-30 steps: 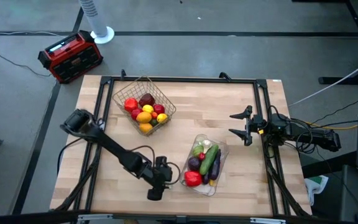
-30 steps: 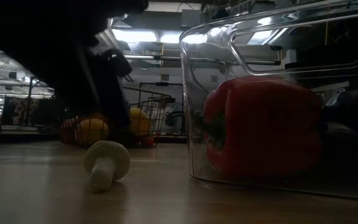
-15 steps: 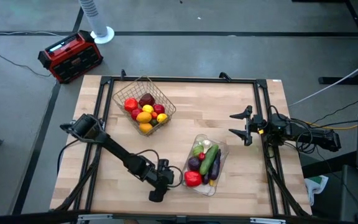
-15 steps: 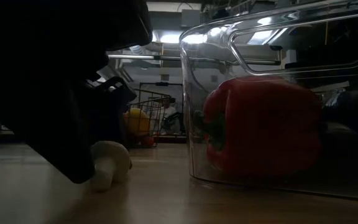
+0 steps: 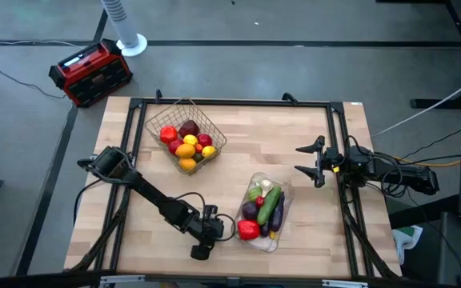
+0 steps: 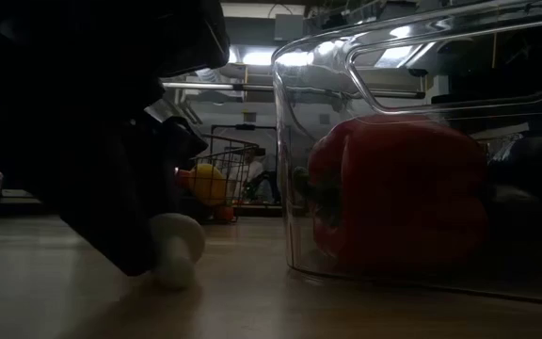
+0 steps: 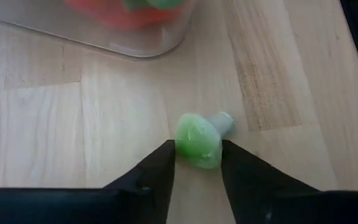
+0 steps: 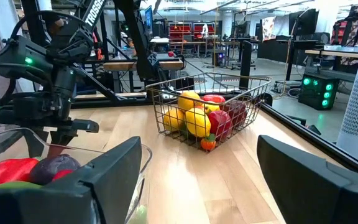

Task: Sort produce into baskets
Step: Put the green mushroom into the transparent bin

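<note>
Clear plastic tray just beside small white toy mushroom, stem pointing away from left gripper, jaws closing on cap; right gripper jaws apart.

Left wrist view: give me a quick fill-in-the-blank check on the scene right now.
1. The left hand has its fingers on either side of a toy ____ lying on the table.
2. The red pepper sits inside the clear ____.
3. The round yellow and red fruits are in the ____ basket.
4. The right hand holds ____.

Missing words: mushroom; tray; wire; nothing
</note>
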Robot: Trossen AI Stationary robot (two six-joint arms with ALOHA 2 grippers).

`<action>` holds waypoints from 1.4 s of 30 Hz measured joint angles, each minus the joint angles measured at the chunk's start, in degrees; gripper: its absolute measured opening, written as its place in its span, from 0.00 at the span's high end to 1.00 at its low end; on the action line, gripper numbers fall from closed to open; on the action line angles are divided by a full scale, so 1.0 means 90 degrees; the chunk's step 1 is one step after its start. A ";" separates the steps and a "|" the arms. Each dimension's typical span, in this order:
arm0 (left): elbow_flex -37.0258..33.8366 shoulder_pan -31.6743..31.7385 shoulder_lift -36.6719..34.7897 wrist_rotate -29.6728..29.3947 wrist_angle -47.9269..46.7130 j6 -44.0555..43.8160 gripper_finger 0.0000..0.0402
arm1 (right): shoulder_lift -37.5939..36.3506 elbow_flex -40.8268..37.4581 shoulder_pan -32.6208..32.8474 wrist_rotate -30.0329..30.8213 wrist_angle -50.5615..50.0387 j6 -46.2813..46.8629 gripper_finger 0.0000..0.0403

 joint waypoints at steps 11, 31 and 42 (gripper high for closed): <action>-0.0002 0.0003 -0.0093 0.0053 0.0021 -0.0018 0.75 | 0.0000 0.0000 0.0002 0.0000 0.0000 -0.0002 0.21; -0.0002 0.0212 -0.1529 -0.0374 0.0073 0.0208 0.75 | 0.0000 0.0000 0.0000 0.0000 0.0000 0.0000 0.21; -0.0002 0.0523 -0.1549 -0.0372 0.1093 0.1198 0.75 | 0.0000 0.0000 0.0002 0.0002 0.0000 0.0000 0.21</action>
